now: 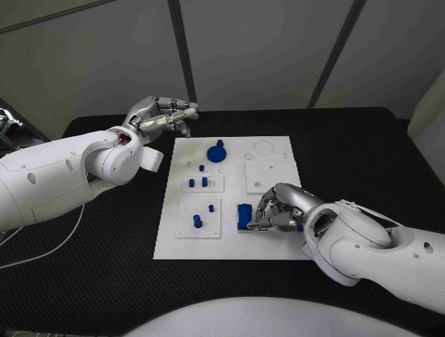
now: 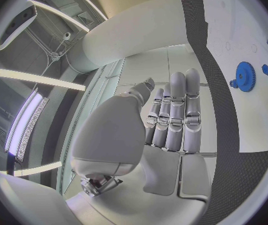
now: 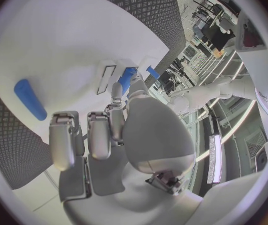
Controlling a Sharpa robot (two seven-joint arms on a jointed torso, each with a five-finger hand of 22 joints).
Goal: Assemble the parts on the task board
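One white task board. Two hands: left hand, right hand. One blue gear. One blue block beside the right hand. Several small blue pegs; exact number unclear.

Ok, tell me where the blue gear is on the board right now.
In the head view the blue gear sits on the far part of the task board, towards its left side, just beyond the small blue pegs and close to the raised left hand.
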